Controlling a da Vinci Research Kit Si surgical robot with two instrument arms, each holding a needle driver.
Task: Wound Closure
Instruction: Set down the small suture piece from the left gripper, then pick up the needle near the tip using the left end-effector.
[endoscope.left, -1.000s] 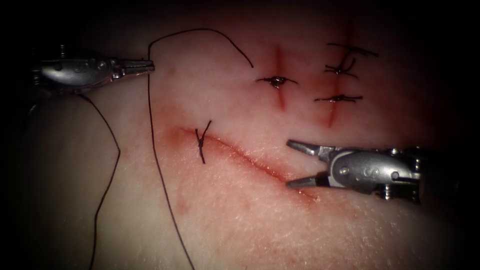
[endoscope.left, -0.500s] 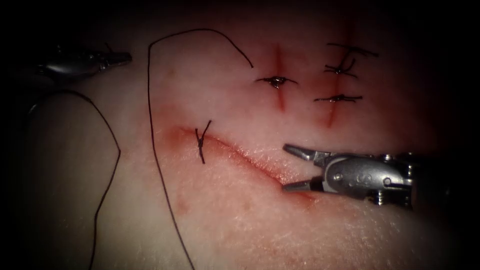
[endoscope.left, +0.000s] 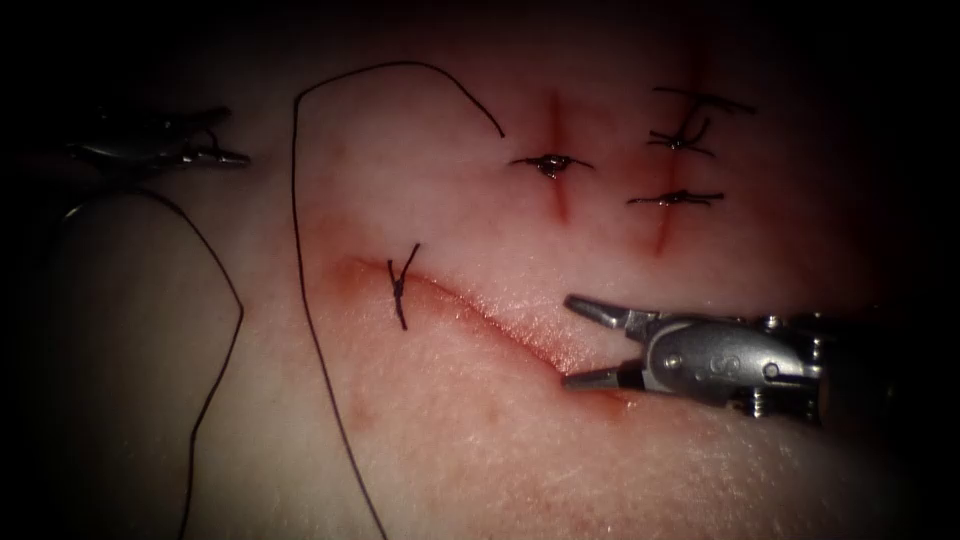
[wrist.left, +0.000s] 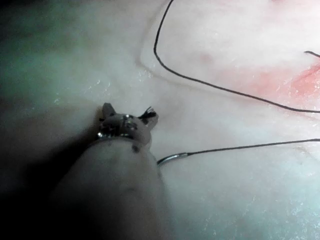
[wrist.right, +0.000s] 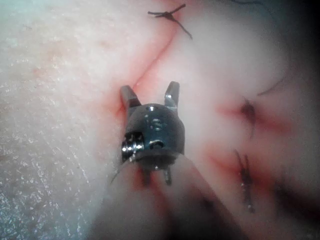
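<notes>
Two needle drivers wait over tissue (endoscope.left: 480, 450) with one long cut (endoscope.left: 480, 315) partly closed by a single stitch (endoscope.left: 401, 285).

The right tool (endoscope.left: 580, 340) sits at the cut's right end, jaws spread wide and holding nothing, the lower one's tip on the cut and the upper one above it, seemingly poised to work there. The left tool (endoscope.left: 225, 157) lies far to the left of the cut; I cannot tell how its jaws stand or whether they hold anything. In the left wrist view the needle (wrist.left: 170, 159) rests on the tissue beside that tool, apparently not in the tissue, with thread (endoscope.left: 300, 250) trailing loosely away. Compared with a second ago, the left tool has drawn back leftward and the right tool has edged slightly down toward the cut.
</notes>
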